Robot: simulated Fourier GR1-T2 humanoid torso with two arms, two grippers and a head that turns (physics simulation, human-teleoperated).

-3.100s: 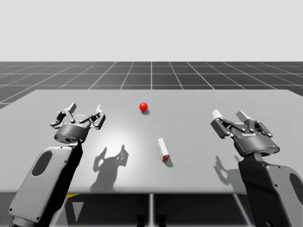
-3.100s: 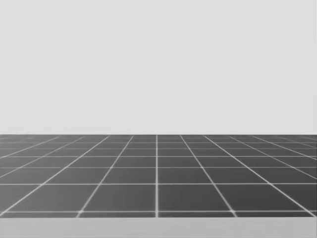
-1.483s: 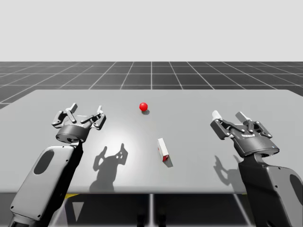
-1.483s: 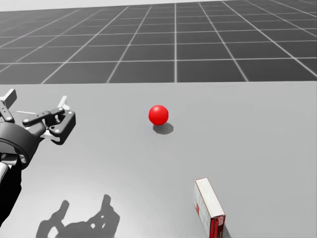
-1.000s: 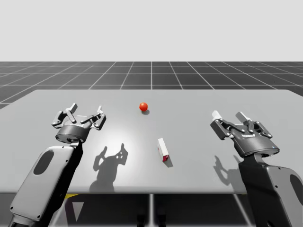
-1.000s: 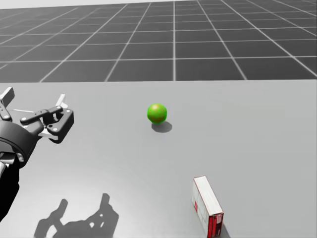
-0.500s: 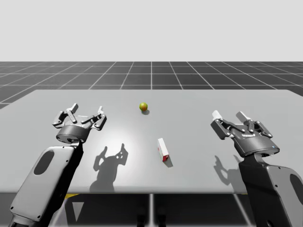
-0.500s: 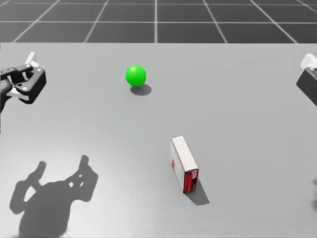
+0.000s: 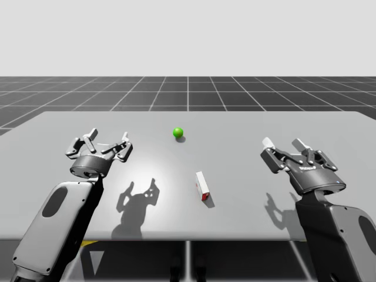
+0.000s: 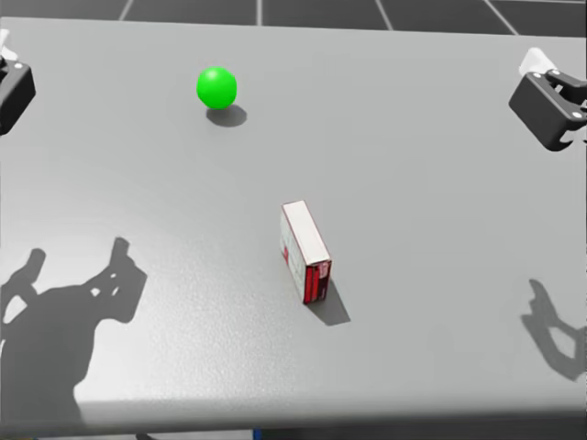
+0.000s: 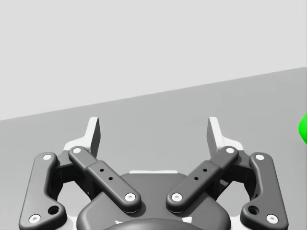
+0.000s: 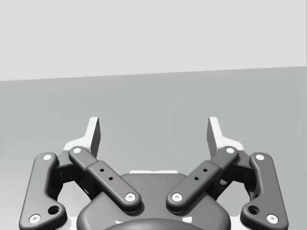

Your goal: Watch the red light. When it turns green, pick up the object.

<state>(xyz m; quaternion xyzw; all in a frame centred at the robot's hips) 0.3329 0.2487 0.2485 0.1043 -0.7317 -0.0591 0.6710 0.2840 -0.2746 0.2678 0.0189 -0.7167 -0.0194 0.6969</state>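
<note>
The light is a small ball (image 9: 178, 133), now green, at the middle back of the grey table (image 9: 247, 126); the head view has it left of centre (image 10: 216, 87). A small white box with red ends (image 9: 202, 185) lies on its long edge in front of the ball, also in the head view (image 10: 304, 250). My left gripper (image 9: 106, 138) hovers open over the table's left side, well left of the box; its wrist view (image 11: 153, 134) catches the green ball (image 11: 303, 128) beside it. My right gripper (image 9: 284, 143) hovers open at the right, empty (image 12: 153, 134).
The table's front edge (image 10: 303, 417) runs well in front of the box. Both arms cast shadows on the tabletop (image 9: 136, 197). A dark tiled floor (image 9: 188, 94) lies beyond the far edge.
The ball has gone from red to green. My head has turned downward, bringing the box to the middle of its view. Neither arm nor the box has moved.
</note>
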